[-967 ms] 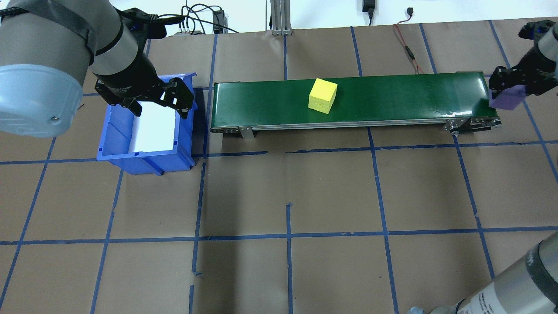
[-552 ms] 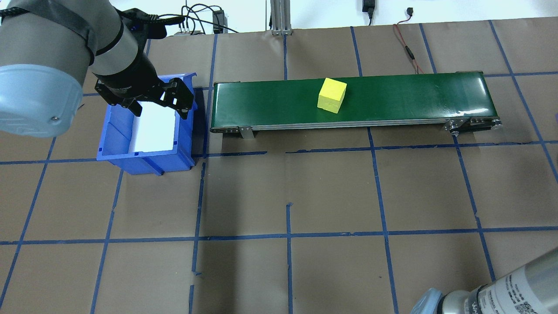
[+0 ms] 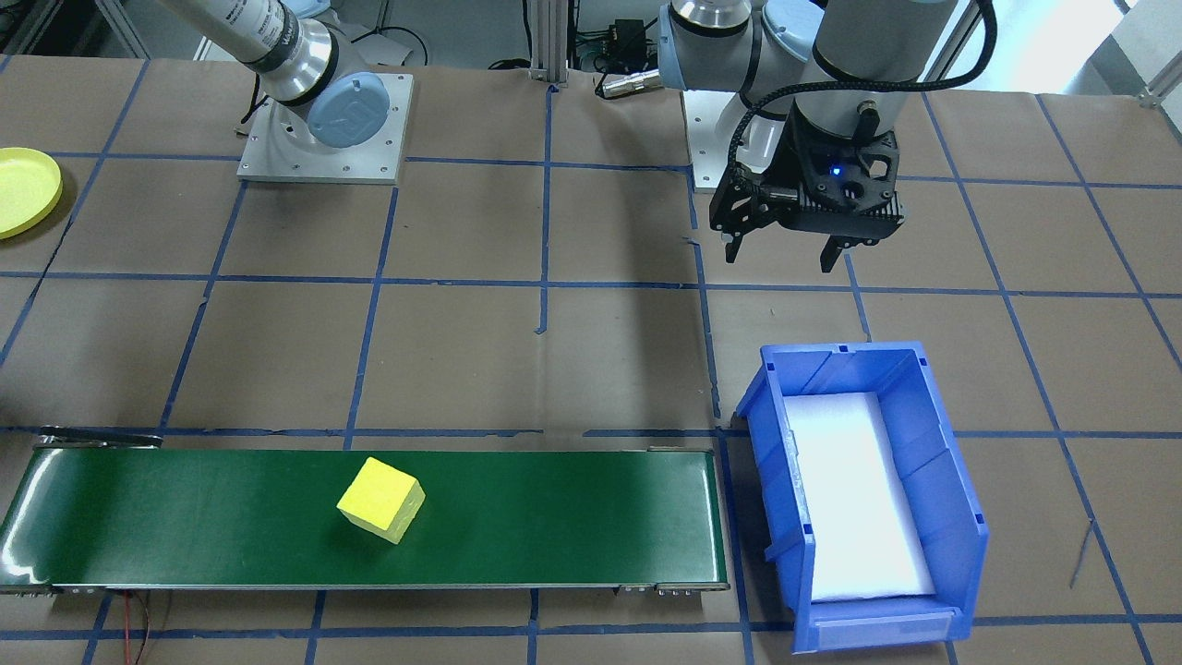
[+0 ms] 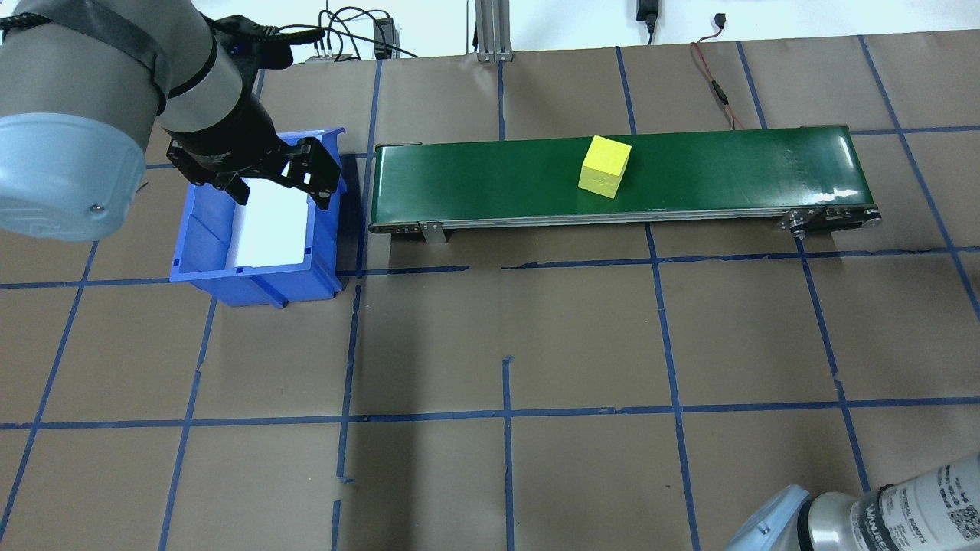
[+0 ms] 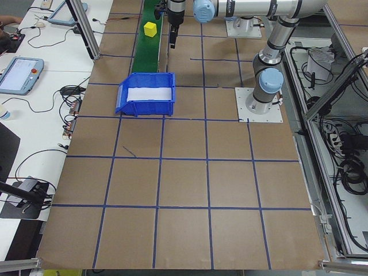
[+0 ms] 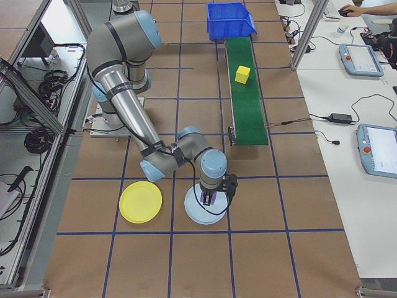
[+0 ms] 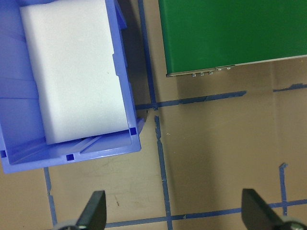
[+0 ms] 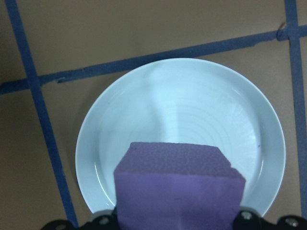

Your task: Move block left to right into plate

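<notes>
A yellow block [image 4: 605, 166] rides on the green conveyor belt [image 4: 727, 164], also seen as the yellow block [image 3: 380, 499]. My right gripper [image 8: 177, 215] is shut on a purple block [image 8: 177, 177] and holds it just above a pale blue plate [image 8: 182, 105]. The yellow plate [image 6: 140, 202] lies empty beside that pale blue plate [image 6: 193, 215]; the yellow plate [image 3: 23, 189] also shows at the table's edge. My left gripper [image 4: 281, 191] hangs open and empty over bare table beside the blue bin [image 4: 253, 283]; its fingertips [image 7: 96, 211] are wide apart.
The blue bin [image 3: 776, 480] holds a white foam pad [image 3: 854, 494] and stands at the belt's end on my left. Cables [image 4: 716, 84] lie behind the belt. Blue tape lines grid the brown table. Operators' tablets lie on a side bench [image 6: 363, 59].
The yellow block has travelled right along the belt. My right gripper with the purple block has left the overhead view at its right edge. The left gripper has stayed put.
</notes>
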